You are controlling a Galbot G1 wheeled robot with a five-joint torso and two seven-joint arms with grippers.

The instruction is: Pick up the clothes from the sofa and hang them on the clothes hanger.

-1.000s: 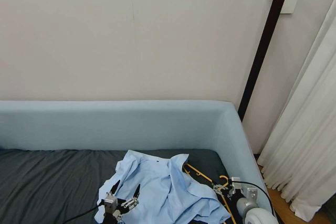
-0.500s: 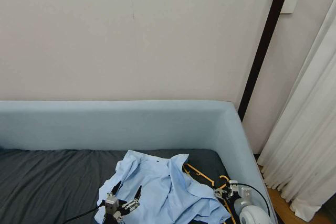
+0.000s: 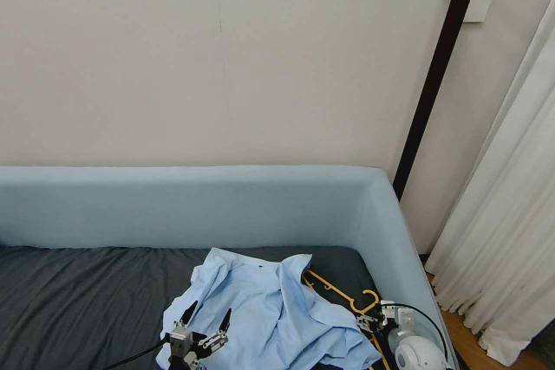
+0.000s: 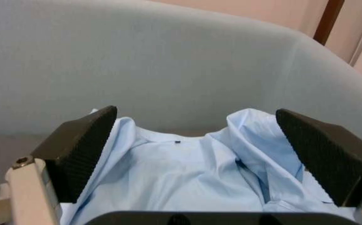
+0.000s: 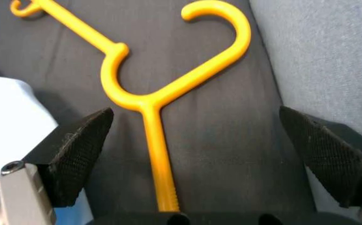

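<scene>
A light blue shirt (image 3: 264, 309) lies crumpled on the dark seat of the sofa (image 3: 78, 301), near its right end. A yellow clothes hanger (image 3: 342, 294) lies partly under the shirt's right side, its hook (image 5: 215, 44) on the dark cushion. My left gripper (image 3: 205, 324) hovers open over the shirt's near left edge; the shirt (image 4: 193, 173) lies spread between its fingers. My right gripper (image 3: 370, 322) is open just above the hanger's neck (image 5: 153, 140), close to the sofa's right arm.
The sofa's pale blue backrest (image 3: 191, 205) and right armrest (image 3: 390, 240) wall in the seat. A dark rack post (image 3: 434, 75) rises behind the right corner. White curtains (image 3: 512, 240) hang at the far right over a wooden floor.
My right gripper has sunk lower, toward the seat; my left gripper has stayed at the same height. The shirt and hanger have not moved.
</scene>
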